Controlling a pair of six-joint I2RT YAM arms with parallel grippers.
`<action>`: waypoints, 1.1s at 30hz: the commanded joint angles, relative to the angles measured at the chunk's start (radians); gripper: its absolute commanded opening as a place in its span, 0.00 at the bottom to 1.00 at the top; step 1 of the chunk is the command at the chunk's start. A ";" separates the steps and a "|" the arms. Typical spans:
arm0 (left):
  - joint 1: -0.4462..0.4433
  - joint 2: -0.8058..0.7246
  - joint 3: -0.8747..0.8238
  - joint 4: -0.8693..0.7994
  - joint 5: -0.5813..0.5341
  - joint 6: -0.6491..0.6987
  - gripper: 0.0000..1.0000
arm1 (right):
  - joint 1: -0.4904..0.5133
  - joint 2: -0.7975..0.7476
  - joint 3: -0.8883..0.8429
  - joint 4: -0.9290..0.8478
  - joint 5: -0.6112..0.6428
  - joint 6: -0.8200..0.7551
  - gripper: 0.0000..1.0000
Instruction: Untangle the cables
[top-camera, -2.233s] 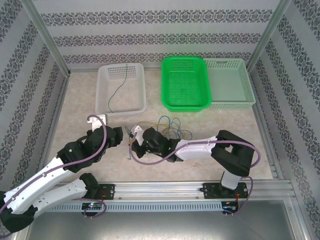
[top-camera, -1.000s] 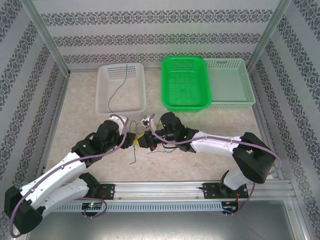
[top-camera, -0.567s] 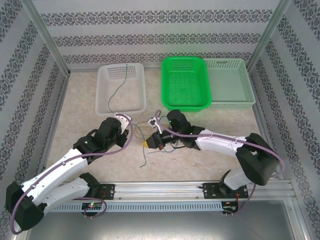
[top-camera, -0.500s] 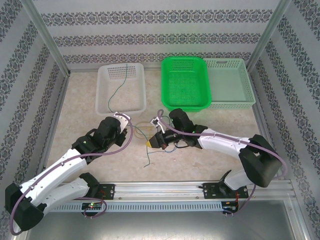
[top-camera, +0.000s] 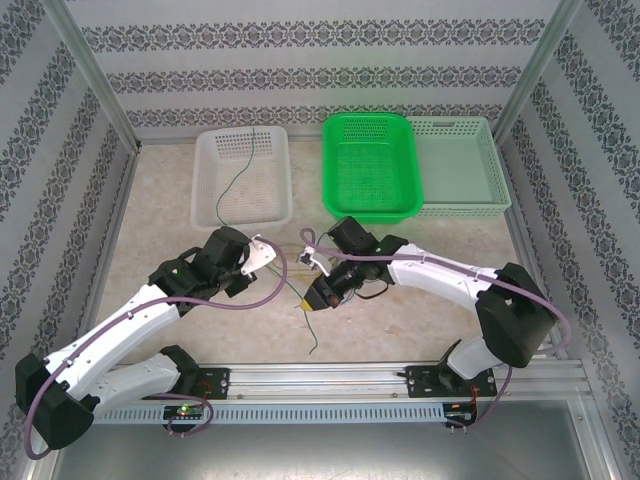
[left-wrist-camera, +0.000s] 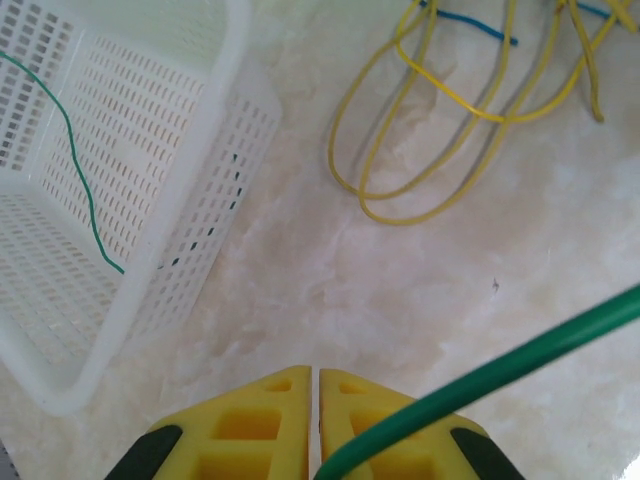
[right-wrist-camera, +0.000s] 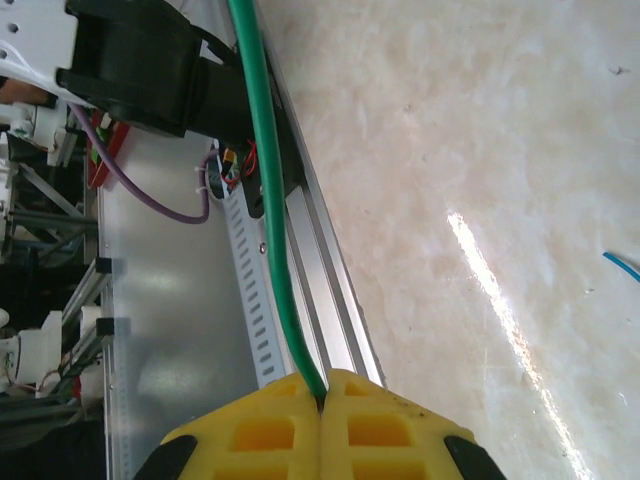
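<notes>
Pale marbled tabletop (top-camera: 170, 240) between patterned walls. Clamped tight in the right gripper (top-camera: 312, 298), centre of the overhead view: green cable (top-camera: 312, 330), loose end trailing toward the bottom edge. Pressed together at the bottom of the left wrist view: left gripper (left-wrist-camera: 314, 375), with green cable emerging from the seam and running off to the right edge. Upper right there, flat on the table: looped yellow cables (left-wrist-camera: 400, 215) and a blue cable (left-wrist-camera: 470, 22). Along the top of the overhead view: white basket (top-camera: 202, 180) at left with a second green cable (top-camera: 238, 175) inside, green basket (top-camera: 372, 212) in the centre, pale basket (top-camera: 465, 210) touching its right side.
</notes>
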 joint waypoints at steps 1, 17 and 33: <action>0.002 -0.018 0.030 -0.038 -0.062 0.073 0.11 | 0.003 0.019 0.021 -0.175 0.027 -0.081 0.00; 0.126 0.144 0.315 -0.050 -0.271 -0.166 0.02 | -0.077 -0.220 -0.050 0.326 0.337 0.236 0.68; 0.585 0.702 0.781 -0.170 0.082 -0.565 0.02 | -0.132 -0.539 -0.306 0.300 0.544 0.326 0.74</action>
